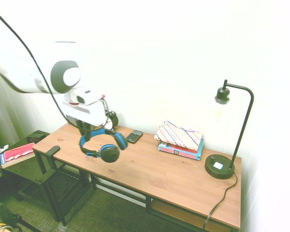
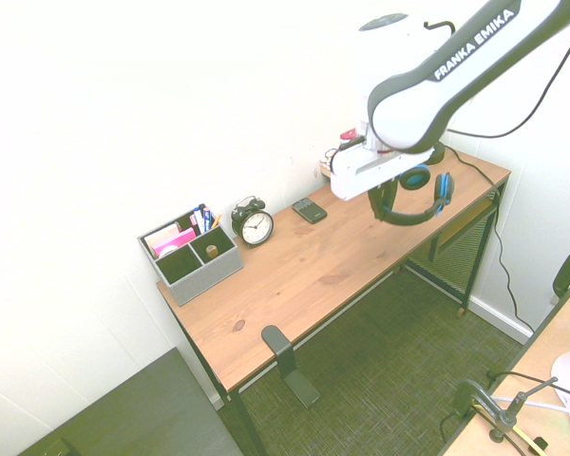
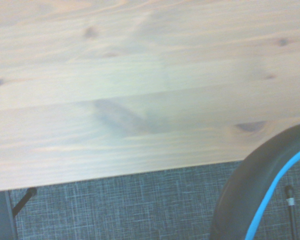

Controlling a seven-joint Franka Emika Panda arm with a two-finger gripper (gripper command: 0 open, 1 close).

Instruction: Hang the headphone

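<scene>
A: We have the end effector [image 1: 89, 128] pointing straight down above the wooden surface [image 1: 154, 169], near its end away from the lamp. Its fingers are pressed together on the blue band of the headphone [image 1: 102, 145].

B: Agreed. The headphone hangs clear of the surface, held by the band; one round black ear cup [image 1: 109, 153] dangles lowest. In the second exterior view we see the headphone [image 2: 413, 194] below the white arm [image 2: 427, 76], over the front edge of the surface [image 2: 313, 271].

A: In the wrist view we note wood grain, the surface's edge, grey carpet [image 3: 125, 205] beyond, and a dark curved shape with a blue line rising from the bottom corner, the headphone [image 3: 255, 200].

B: Other things we log: a small black alarm clock [image 2: 255, 224] standing beside a grey organizer [image 2: 190, 252] with pens, and a dark phone [image 2: 310, 210] lying flat near the wall.

A: From the first exterior view, a folded patterned cloth [image 1: 179, 136] rests on books [image 1: 181, 150], and a black desk lamp [image 1: 227, 135] stands at the far end. A black hook [image 2: 277, 344] sticks out at the surface's front edge.
</scene>
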